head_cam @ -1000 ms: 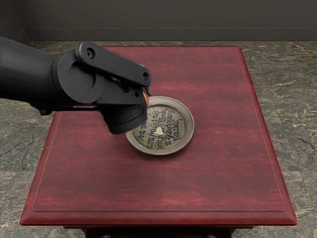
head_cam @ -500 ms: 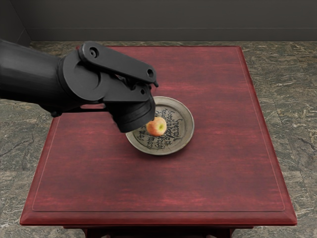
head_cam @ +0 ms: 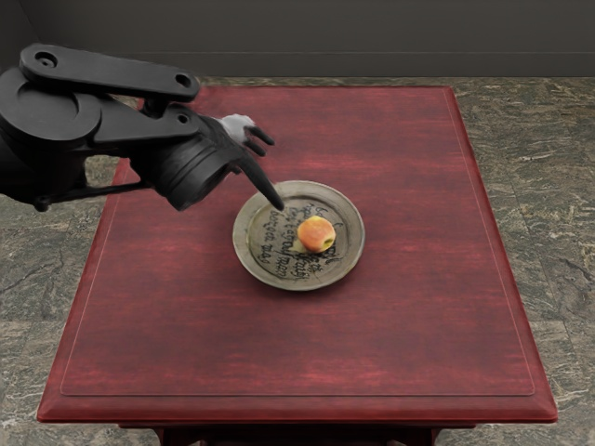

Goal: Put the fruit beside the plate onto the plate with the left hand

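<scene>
Dark red wood fills most of our view: a square table (head_cam: 418,307) standing on a veined stone floor (head_cam: 548,186) with a dim wall behind. Near its middle sits a round, lettered metal plate (head_cam: 349,260), and the fruit (head_cam: 316,233), orange-red and round, lies on it a little right of centre, well inside the rim.

Our left hand (head_cam: 237,153) hangs above the table just beyond the plate's upper-left edge. Its fingers (head_cam: 270,190) are spread and hold nothing; one long finger points down toward the rim, and we cannot tell whether it touches. No right arm shows.

We judge the placing itself done, so what remains is getting clear cleanly. We would lift the hand straight up first, then draw it back to the left, so that the lowered finger does not catch the rim. A round fruit on a shallow dish will likely roll if the plate is jolted, so we want a slow move and no sideways sweep across the dish.
</scene>
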### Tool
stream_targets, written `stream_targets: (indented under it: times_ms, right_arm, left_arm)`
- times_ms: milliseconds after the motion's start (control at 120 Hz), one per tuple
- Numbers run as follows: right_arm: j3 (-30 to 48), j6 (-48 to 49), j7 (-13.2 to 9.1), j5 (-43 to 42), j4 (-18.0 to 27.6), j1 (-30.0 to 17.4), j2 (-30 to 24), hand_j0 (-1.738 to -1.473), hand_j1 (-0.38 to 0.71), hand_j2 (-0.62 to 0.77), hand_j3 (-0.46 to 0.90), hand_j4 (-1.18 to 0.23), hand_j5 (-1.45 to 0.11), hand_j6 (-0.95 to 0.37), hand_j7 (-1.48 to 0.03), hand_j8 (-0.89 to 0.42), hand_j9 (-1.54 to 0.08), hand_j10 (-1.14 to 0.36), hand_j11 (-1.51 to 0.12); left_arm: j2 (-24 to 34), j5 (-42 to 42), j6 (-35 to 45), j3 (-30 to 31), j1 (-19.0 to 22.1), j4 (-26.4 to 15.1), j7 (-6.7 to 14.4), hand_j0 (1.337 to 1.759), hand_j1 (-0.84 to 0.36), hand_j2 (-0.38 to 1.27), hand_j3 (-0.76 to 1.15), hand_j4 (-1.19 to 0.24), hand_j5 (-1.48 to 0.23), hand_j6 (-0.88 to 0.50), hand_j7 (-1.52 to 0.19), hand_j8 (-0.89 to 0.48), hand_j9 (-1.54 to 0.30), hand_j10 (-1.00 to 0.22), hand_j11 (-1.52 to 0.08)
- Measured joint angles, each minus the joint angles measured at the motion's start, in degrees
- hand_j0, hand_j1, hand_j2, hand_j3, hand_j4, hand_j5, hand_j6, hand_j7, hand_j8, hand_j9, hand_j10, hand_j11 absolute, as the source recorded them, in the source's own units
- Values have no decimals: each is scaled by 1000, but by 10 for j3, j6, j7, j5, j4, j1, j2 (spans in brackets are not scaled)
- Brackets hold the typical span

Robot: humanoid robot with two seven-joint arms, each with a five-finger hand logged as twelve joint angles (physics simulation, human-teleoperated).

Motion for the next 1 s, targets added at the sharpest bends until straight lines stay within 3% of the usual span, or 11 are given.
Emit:
stream_targets:
  times_ms: [58,192,333,450,575,842,1000]
  right_arm:
    - [0,0,0,0,0,0,0,-1658,-306,-7,0,-36,-46,-36,-46,-36,-46,-36,-46]
    - [0,0,0,0,0,0,0,-1658,-306,-7,0,-36,-47,-36,-47,-36,-47,-36,-47]
    - [1,0,0,0,0,0,0,-1658,-306,-7,0,-36,-47,-36,-47,-36,-47,-36,-47]
    - [1,0,0,0,0,0,0,-1658,-306,-7,0,-36,-46,-36,-46,-36,-46,-36,-46]
    - [1,0,1,0,0,1,0,-1658,-306,-7,0,-36,-46,-36,-46,-36,-46,-36,-46]
    - [1,0,1,0,0,1,0,-1658,-306,-7,0,-36,-46,-36,-46,-36,-46,-36,-46]
    - [1,0,1,0,0,1,0,-1658,-306,-7,0,-36,-47,-36,-47,-36,-47,-36,-47]
  left_arm:
    - [48,5,-27,-54,50,-8,-4,1658,47,57,0,-254,-332,-251,-331,-251,-331,-253,-331]
    - [149,10,-132,-153,114,-16,-6,1658,50,53,0,-251,-327,-249,-326,-249,-326,-250,-326]
    - [216,8,-238,-241,206,-23,-3,1658,51,51,0,-249,-324,-248,-324,-248,-324,-249,-324]
    - [293,6,-324,-287,240,-34,2,1658,52,50,0,-248,-323,-248,-323,-248,-323,-248,-323]
    - [367,-1,-442,-346,322,-39,4,1658,51,50,0,-248,-323,-247,-323,-248,-323,-248,-323]
    - [438,-11,-633,-413,386,-40,3,1658,53,49,0,-246,-321,-246,-321,-246,-321,-246,-321]
    - [460,-11,-679,-421,403,-35,2,1658,54,49,0,-246,-320,-246,-320,-246,-320,-246,-320]
